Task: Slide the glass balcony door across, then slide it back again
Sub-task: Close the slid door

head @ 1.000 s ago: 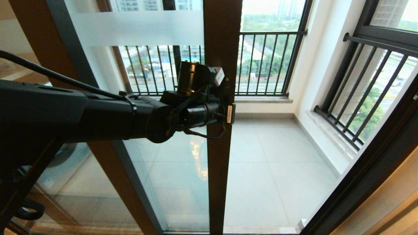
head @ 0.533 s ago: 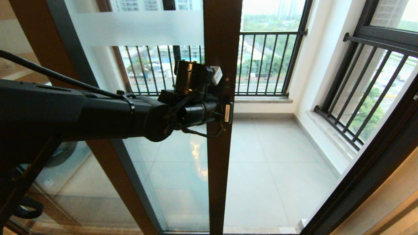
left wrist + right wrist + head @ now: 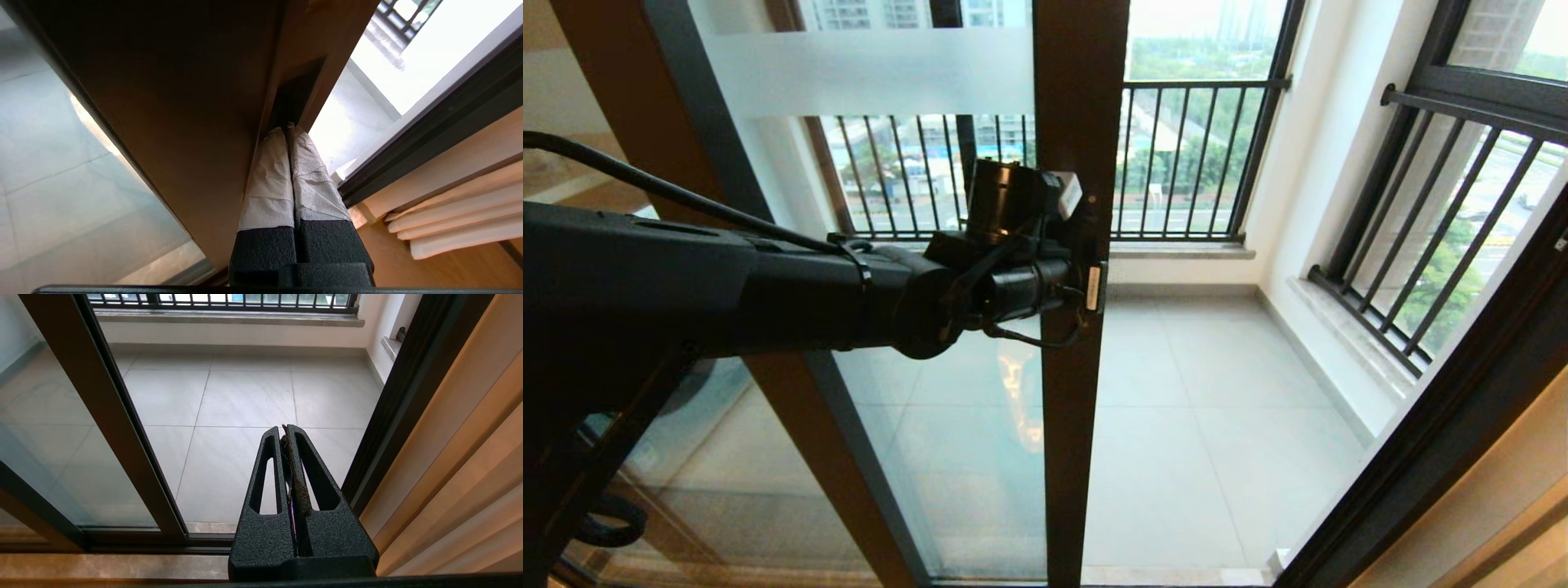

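Left gripper [image 3: 288, 128], fingers pressed together, tips lodged in handle slot [image 3: 296, 96] of upright glass balcony door [image 3: 1078, 392]; opening lies rightward; right gripper [image 3: 285, 430] closed, idle.

- Balcony floor [image 3: 1217, 425]: pale grey square tiles with thin joints; bare under the railings;
- Door track [image 3: 135, 539]: dark, running along the floor's near edge; the glass balcony door [image 3: 1078, 408] stands on it.

No writing can be read anywhere; the frosted band [image 3: 866, 72] on the glass balcony door [image 3: 980, 327] shows no legible characters.
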Robot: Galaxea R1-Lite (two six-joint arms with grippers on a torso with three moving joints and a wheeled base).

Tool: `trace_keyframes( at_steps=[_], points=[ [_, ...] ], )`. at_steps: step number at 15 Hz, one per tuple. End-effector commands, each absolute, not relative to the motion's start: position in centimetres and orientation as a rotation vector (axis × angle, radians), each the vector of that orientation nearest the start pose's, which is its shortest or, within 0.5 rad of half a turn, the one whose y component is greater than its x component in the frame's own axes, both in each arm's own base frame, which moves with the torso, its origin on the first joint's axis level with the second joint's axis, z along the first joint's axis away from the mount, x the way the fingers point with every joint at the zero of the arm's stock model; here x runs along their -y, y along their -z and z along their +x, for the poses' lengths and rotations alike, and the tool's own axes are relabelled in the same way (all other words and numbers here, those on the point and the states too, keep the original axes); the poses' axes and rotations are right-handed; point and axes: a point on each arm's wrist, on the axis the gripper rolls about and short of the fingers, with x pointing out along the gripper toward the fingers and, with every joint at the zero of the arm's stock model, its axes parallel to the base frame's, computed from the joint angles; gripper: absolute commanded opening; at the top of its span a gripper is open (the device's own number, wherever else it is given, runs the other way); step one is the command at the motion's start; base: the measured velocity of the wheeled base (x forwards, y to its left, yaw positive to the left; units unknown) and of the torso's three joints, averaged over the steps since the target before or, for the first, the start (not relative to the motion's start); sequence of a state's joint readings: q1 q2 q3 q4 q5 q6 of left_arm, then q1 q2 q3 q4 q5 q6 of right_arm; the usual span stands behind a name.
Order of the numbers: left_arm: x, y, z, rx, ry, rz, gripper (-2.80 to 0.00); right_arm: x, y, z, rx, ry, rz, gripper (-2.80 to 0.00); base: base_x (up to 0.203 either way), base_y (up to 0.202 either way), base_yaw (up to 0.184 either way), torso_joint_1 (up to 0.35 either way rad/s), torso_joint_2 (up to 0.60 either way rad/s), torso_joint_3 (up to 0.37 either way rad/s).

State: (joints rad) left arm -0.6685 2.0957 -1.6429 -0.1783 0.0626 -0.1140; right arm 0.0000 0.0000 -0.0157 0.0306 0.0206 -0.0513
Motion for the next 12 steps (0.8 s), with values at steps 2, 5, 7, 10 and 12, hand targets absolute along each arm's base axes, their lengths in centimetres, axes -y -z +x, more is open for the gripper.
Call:
trace_keyframes(
  at_steps=[2,5,7,10,12],
  points=[
    [27.7,-21.2,35.0,-0.300,0.595,-0.011,-2.80,0.0,-7.7,-2.4,-0.015,-0.022,-0.052,-2.80,0.000,0.000,0.000,0.000,0.00,0.000],
    [28.2,-20.9,35.0,-0.287,0.604,-0.019,-2.80,0.0,-7.7,-2.4,-0.015,-0.023,-0.052,-2.80,0.000,0.000,0.000,0.000,0.00,0.000],
    [28.3,-20.9,34.9,-0.286,0.607,-0.022,-2.80,0.0,-7.7,-2.4,-0.015,-0.022,-0.052,-2.80,0.000,0.000,0.000,0.000,0.00,0.000],
    [28.7,-20.8,34.6,-0.290,0.620,-0.020,-2.80,0.0,-7.7,-2.4,-0.015,-0.022,-0.052,-2.80,0.000,0.000,0.000,0.000,0.00,0.000],
    [29.0,-20.6,34.3,-0.293,0.629,-0.018,-2.80,0.0,-7.7,-2.4,-0.015,-0.022,-0.053,-2.80,0.000,0.000,0.000,0.000,0.00,0.000]
  ],
)
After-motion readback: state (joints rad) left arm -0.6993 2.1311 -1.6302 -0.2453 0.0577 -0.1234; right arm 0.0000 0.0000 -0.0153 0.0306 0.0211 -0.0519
